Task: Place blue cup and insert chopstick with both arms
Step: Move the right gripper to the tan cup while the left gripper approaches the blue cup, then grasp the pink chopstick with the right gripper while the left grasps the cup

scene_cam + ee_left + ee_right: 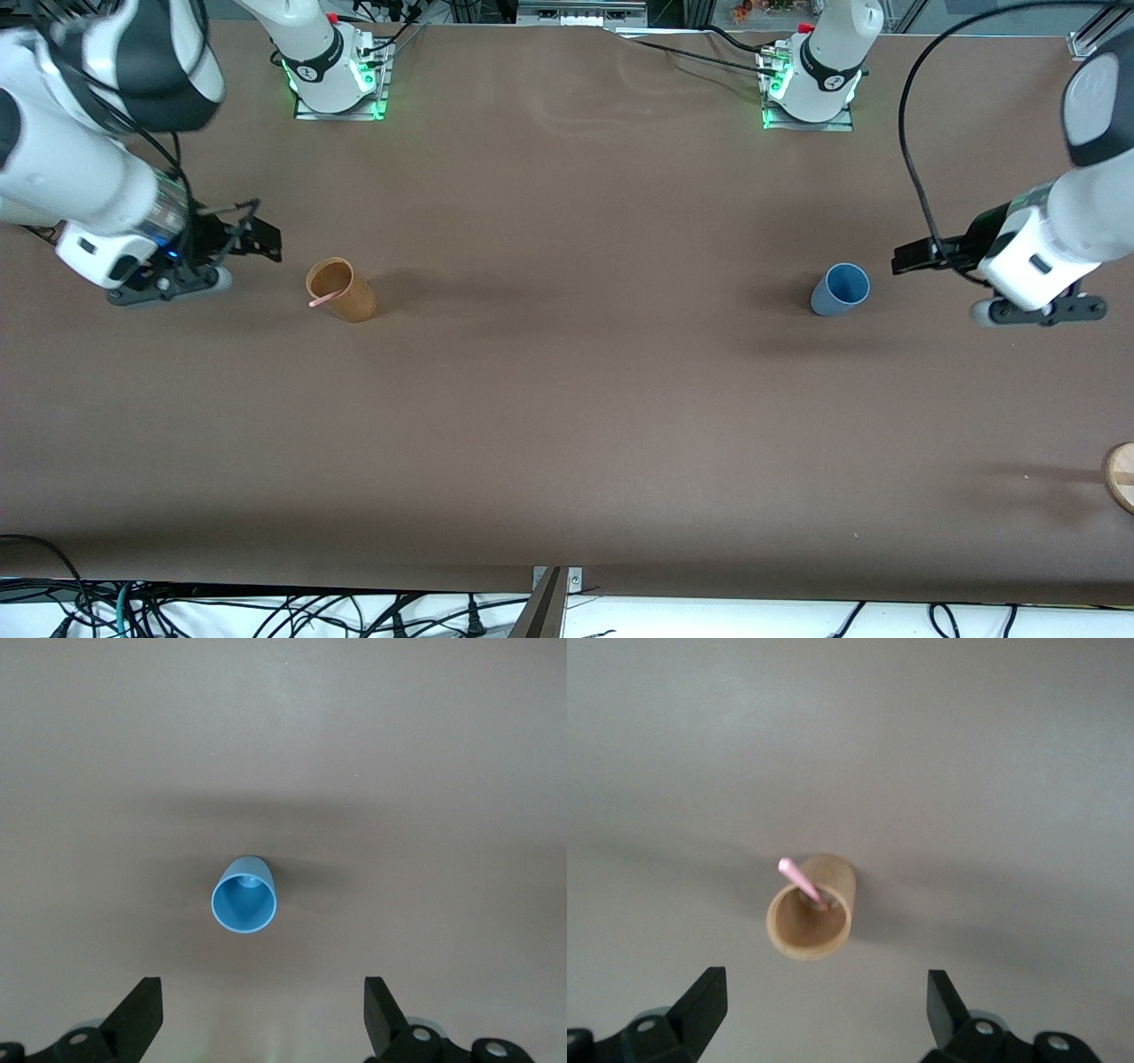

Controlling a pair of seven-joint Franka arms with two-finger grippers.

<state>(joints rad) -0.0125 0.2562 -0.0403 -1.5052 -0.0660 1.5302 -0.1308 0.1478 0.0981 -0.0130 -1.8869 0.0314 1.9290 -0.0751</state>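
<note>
Gripper first: my right gripper [257, 232] hangs high over the bench [567, 399] at the right arm's end, fingers [700, 1005] spread wide apart and holding nothing. Just beside it stands the orange-brown cup [342, 289], upright, with the pink chopstick [326, 299] leaning inside it, its tip poking over the rim. Well apart, toward the left arm's end, the blue cup [840, 289] stands upright and empty. Beside that, my left gripper [912, 255] hovers with fingers [137, 1014] apart, also holding nothing.
</note>
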